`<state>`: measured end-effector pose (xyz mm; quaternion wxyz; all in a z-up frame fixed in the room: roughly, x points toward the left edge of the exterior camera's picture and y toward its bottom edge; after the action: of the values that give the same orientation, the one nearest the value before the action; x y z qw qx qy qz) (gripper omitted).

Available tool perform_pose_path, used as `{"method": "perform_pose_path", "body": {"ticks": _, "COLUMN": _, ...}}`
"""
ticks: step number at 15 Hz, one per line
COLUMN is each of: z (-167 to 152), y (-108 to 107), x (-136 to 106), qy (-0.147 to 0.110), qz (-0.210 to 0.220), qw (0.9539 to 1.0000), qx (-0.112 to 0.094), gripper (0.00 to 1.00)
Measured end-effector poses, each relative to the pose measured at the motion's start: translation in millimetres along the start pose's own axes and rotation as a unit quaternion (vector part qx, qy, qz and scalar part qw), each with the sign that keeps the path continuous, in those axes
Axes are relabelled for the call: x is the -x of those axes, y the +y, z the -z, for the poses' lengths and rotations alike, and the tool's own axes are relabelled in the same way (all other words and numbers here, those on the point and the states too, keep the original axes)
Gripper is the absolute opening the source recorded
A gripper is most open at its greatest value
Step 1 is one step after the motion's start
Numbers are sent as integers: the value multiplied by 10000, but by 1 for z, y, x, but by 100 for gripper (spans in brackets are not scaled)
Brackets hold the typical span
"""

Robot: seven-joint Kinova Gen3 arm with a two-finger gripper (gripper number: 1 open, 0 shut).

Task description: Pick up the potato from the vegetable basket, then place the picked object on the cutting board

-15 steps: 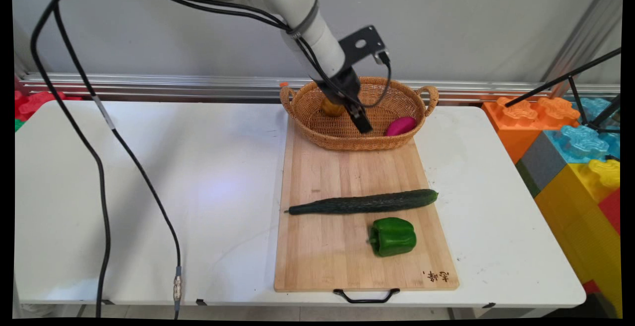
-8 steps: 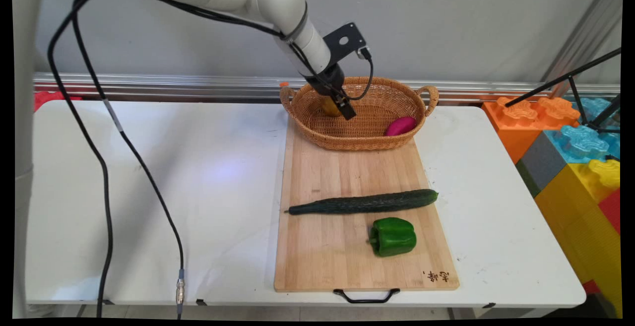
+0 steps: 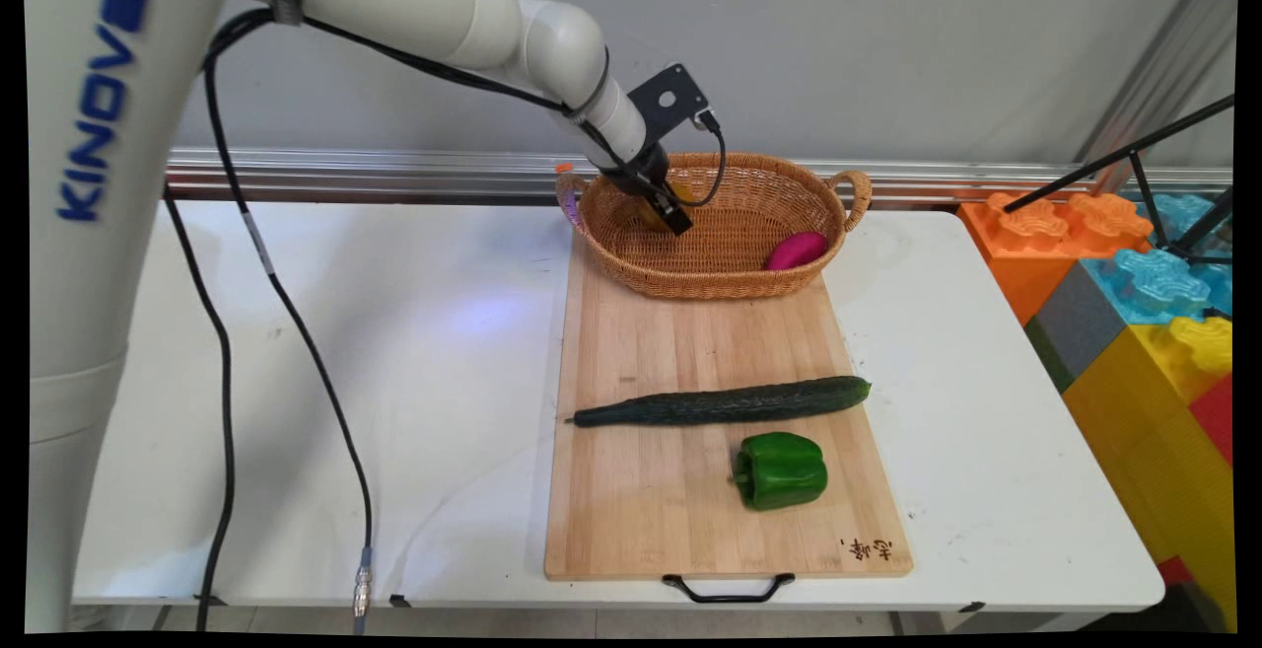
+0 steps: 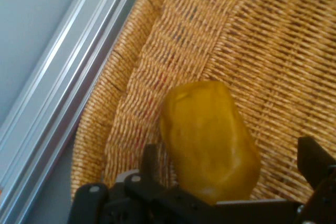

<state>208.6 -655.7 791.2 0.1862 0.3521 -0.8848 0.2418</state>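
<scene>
Pincer (image 4: pixel 226 182), fingers spread wide astride yellow bell pepper (image 4: pixel 210 140) in wicker basket (image 3: pixel 720 268); pepper likely light, smooth, slippery: grip mid-body.

We see a rough woven wicker basket (image 3: pixel 710 263) holding a smooth, waxy yellow fruit (image 4: pixel 210 140). The cutting board (image 3: pixel 690 520) is matt wood (pale grain showing).

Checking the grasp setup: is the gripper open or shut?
Open: in the hand view the gripper's fingers stand apart either side of the yellow fruit.
</scene>
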Motion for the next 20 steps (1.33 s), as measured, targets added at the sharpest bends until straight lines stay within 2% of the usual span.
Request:
{"method": "perform_pose_path", "body": {"ticks": 7, "z": -23, "y": 1, "x": 8, "qy": 12, "qz": 283, "qw": 9995, "qx": -146, "gripper": 100}}
{"method": "perform_pose_path", "body": {"ticks": 8, "z": -25, "y": 1, "x": 8, "qy": 20, "qz": 318, "qw": 9994, "qx": -167, "gripper": 0}}
{"method": "perform_pose_path", "body": {"ticks": 15, "z": -25, "y": 3, "x": 4, "qy": 51, "qz": 501, "qw": 9986, "qx": -162, "gripper": 0}}
{"method": "perform_pose_path", "body": {"ticks": 18, "z": 0, "y": 3, "x": -14, "qy": 209, "qz": 466, "qw": 9986, "qx": -167, "gripper": 0}}
{"method": "perform_pose_path", "body": {"ticks": 20, "z": 26, "y": 7, "x": -31, "qy": 328, "qz": 359, "qw": 9988, "qx": -74, "gripper": 0}}
